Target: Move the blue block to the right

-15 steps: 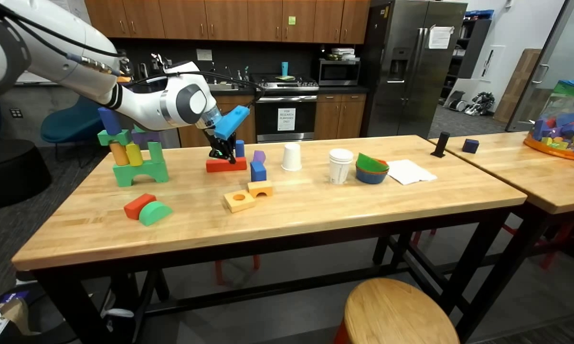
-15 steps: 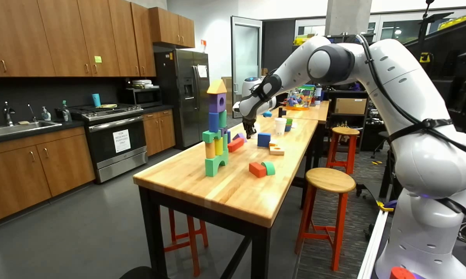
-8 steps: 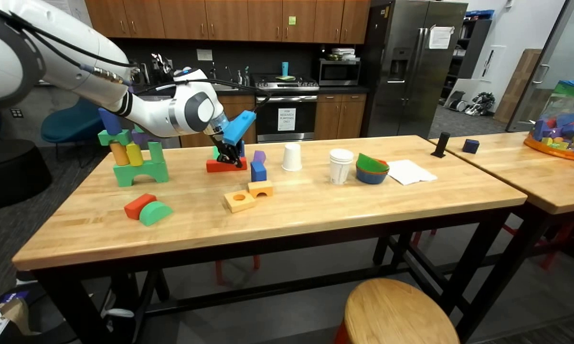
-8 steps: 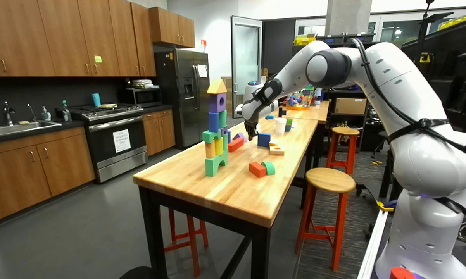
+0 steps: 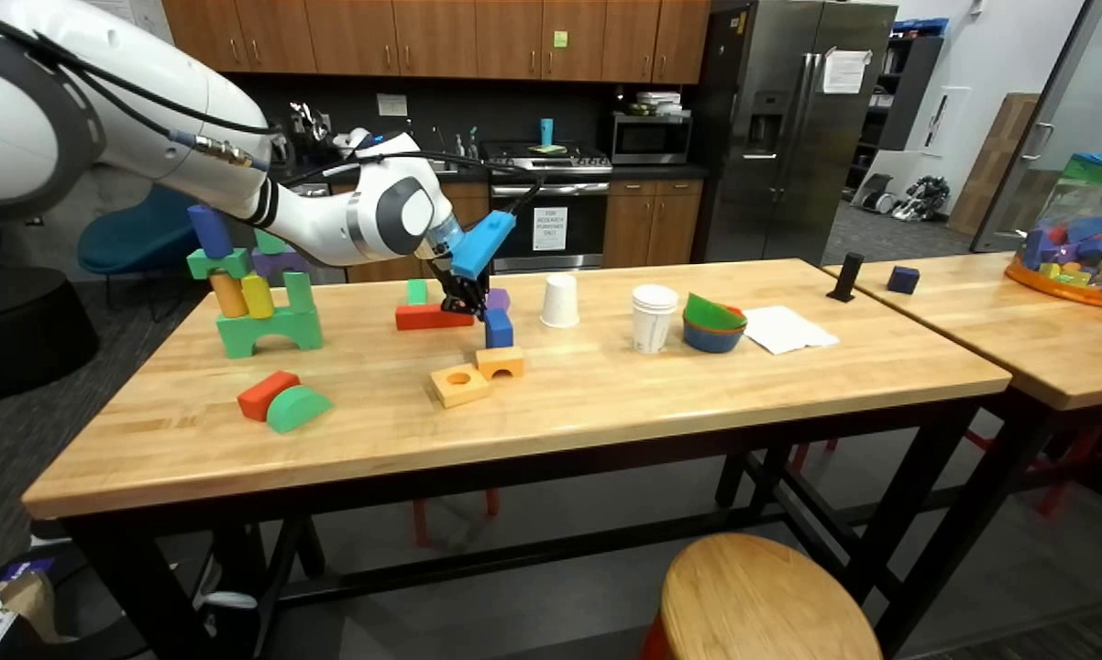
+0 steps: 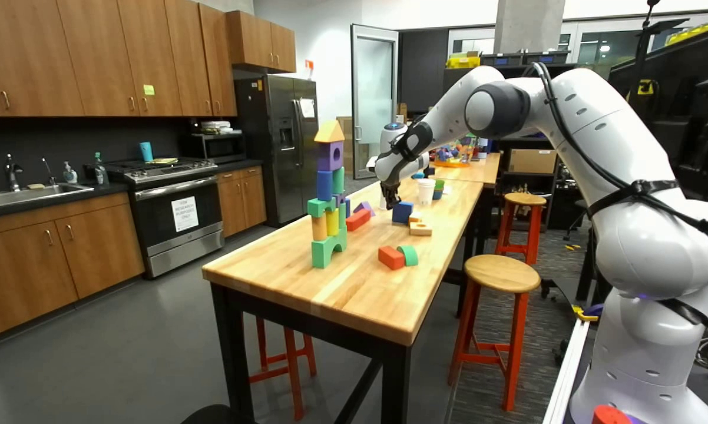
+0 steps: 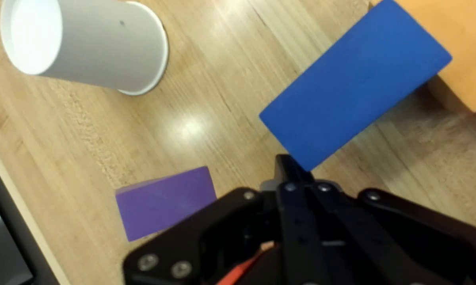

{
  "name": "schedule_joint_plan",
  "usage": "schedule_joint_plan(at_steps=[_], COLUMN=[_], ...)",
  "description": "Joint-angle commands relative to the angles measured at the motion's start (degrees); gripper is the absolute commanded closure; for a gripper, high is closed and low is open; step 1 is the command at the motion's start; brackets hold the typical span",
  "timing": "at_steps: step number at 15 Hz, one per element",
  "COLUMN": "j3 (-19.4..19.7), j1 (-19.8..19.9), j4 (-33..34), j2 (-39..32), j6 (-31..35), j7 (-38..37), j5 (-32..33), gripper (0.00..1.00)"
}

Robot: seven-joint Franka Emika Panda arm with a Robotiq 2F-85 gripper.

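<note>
Sitting at 1 o'clock from the end effector [image 7: 295, 172] in the wrist view: blue block [image 7: 355, 85], long axis angled 1:30–7:30, on the worktop [image 7: 222, 59] by the orange block [image 7: 459, 35]. Jaws are seen together, nothing held; contact can't be told. A push is judged likely.

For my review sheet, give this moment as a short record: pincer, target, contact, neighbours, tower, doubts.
pincer: shut, nothing held
target: blue block, on the table
contact: pincer tip right at a corner of the blue block; touch looks likely, not certain
neighbours: orange arch block; purple block; white cup, upside down
tower: multi-coloured stack, topped by a triangular piece
doubts: whether the blue block touches the orange arch block
</note>
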State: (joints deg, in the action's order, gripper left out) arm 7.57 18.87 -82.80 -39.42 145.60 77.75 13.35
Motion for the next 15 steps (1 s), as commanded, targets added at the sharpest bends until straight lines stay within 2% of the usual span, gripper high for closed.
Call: schedule_joint_plan(at_steps=[1,5,10,14,15], j3=[1.58,2.62,1.97,3.59,3.17], j1=[0.10,0.10,-0.07,-1.59,-1.52], j4=[2.80,4.23,5.11,5.83,5.71], j2=[-1.06,-1.81,-2.42,-2.93,-2.67], j6=[-2.09,-3.62,-2.88,1.77,2.58], j7=[-0.96,-1.38,-1.77,-9.42,-10.15], j5=[1.43,1.52,0.93,1.44,1.31], gripper=[1.00,1.00,1.00,1.00,0.88])
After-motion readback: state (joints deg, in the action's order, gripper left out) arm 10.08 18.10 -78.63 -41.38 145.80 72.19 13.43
